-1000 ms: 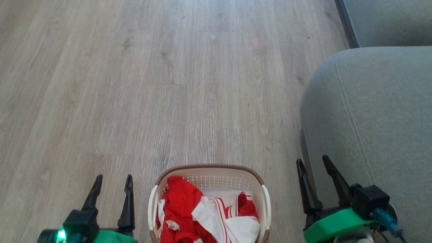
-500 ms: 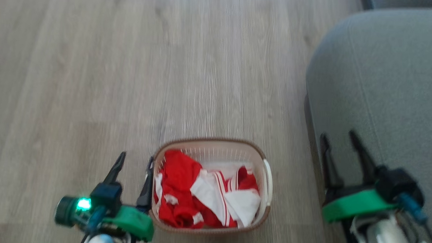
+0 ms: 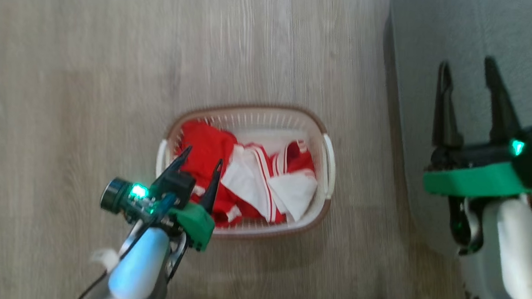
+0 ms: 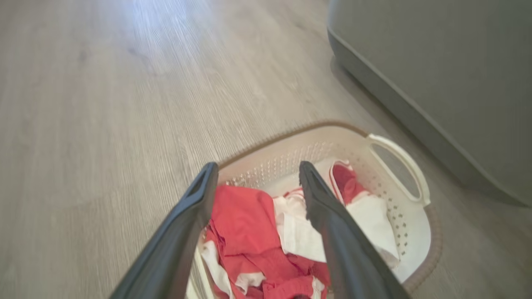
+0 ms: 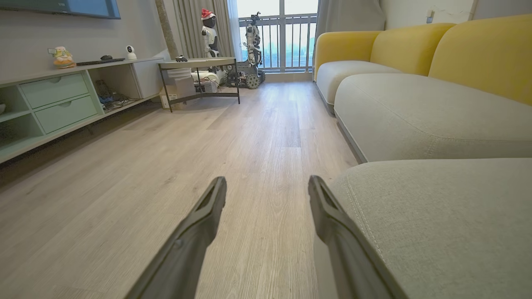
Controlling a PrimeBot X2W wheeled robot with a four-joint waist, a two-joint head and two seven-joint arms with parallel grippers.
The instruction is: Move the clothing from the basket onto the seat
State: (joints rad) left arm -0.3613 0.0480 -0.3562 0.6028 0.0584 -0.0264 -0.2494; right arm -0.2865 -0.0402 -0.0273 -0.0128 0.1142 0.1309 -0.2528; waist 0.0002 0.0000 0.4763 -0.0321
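My left gripper (image 3: 204, 156) hangs over the 8 o'clock edge of the basket (image 3: 249, 109), fingers spread above the red clothing (image 3: 204, 138) heaped inside. Dropping here, one finger may catch its rim and tip the light basket, or pinch only one loose fold. At 3 o'clock my right gripper (image 3: 467, 63), fingers spread and empty, hovers at the seat (image 3: 418, 44); a trailing jersey could fall short onto the floor (image 3: 74, 72).

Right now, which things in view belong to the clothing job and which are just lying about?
In the job: red-and-white clothing, laundry basket, grey-green seat, left gripper open over the basket, right gripper open by the seat.
Lying about: drawer cabinet, metal-legged table, Santa-hatted figure, yellow back cushions.
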